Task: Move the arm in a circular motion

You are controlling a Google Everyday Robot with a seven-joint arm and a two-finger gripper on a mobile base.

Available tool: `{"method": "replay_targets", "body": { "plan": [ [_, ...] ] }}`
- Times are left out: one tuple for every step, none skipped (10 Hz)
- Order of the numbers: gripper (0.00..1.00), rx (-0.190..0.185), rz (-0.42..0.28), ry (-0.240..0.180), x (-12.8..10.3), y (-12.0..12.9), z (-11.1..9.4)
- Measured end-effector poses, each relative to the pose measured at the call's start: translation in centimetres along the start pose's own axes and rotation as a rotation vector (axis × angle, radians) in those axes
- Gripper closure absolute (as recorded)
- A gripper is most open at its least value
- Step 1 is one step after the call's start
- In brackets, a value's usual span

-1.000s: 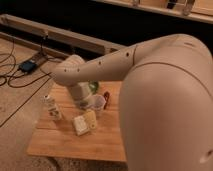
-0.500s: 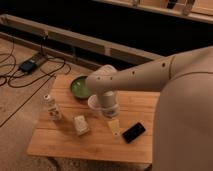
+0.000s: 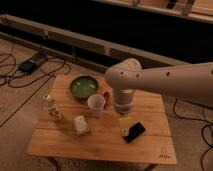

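The cream-white arm (image 3: 165,80) reaches in from the right, with small dark holes along its shell. It bends at a rounded joint (image 3: 124,75) above the wooden table (image 3: 100,142). Its short cylindrical wrist end points down, and the gripper (image 3: 123,115) hangs over the table's right middle. The gripper is just right of a white cup (image 3: 96,105).
On the table are a green bowl (image 3: 83,86), a small bottle (image 3: 51,107), a pale packet (image 3: 80,125), a black phone (image 3: 135,131) and a red item (image 3: 106,97) by the cup. Cables and a power box (image 3: 26,66) lie on the floor at left. A low ledge runs behind.
The arm has moved a short way to the right over the table. The bowl and cup, covered before, now show. The things on the table have not moved.
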Motion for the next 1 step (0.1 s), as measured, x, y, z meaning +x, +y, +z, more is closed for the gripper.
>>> {"method": "replay_targets", "body": {
  "plan": [
    [0.20, 0.040, -0.007, 0.009, -0.52, 0.26, -1.49]
  ]
}}
